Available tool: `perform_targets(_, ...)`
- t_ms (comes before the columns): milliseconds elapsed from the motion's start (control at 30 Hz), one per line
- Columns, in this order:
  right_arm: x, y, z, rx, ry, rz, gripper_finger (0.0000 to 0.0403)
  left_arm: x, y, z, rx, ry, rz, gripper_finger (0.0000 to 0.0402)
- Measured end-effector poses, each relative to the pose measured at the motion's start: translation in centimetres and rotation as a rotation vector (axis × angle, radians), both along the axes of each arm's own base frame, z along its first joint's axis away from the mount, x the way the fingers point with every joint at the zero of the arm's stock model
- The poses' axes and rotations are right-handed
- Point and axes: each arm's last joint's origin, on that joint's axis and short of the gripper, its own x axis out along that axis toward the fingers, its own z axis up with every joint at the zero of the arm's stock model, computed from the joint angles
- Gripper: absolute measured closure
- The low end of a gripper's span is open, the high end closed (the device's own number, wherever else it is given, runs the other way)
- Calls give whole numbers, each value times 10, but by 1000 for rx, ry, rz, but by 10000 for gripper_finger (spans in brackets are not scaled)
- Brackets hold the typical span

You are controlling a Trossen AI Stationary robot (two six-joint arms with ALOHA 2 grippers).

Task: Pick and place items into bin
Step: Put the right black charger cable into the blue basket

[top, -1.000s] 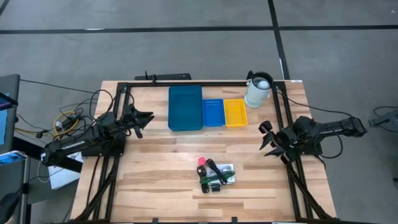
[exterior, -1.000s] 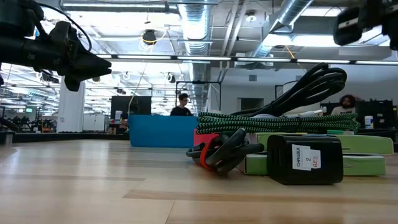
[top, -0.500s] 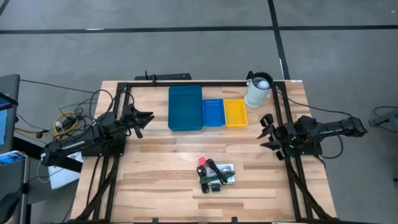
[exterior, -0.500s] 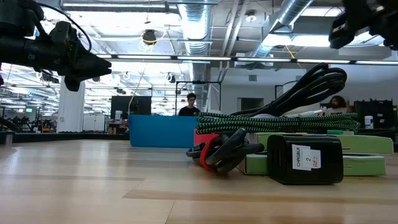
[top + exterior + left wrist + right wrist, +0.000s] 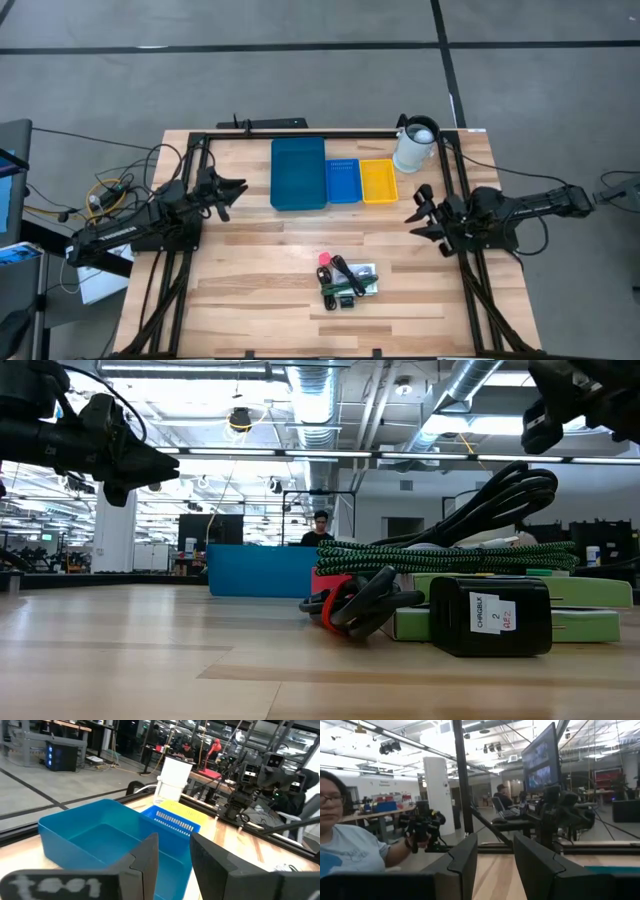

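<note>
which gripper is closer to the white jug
Right. The right gripper hangs just in front of the white jug, on the same side of the table. The left gripper is far across the table, beyond the bins.

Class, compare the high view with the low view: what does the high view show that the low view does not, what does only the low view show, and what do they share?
Only the high view shows the yellow tray, the white jug, and where each arm sits: left gripper, right gripper, both away from the pile.

Only the low view shows the room behind the table, a person there, and the label on the black charger.

Both show the pile of cables and the large blue bin.
</note>
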Motion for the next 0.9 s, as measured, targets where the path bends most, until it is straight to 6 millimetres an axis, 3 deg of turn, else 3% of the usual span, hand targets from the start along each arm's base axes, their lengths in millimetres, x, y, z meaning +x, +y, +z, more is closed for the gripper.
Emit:
perform_targets(267, 0, 0, -1, -1, 12, 0, 281, 0, 1, 3, -73, -65, 25, 302)
perform_targets(500, 1, 0, -1, -3, 22, 0, 281, -1, -12, 27, 108, -259, -341, 302)
perform_targets(700, 1, 0, -3, -5, 40, 0, 281, -5, -21, 43, 289, -401, -407, 302)
perform_targets(900, 1, 0, -3, -5, 39, 0, 281, -1, -27, 49, 321, -414, -518, 320)
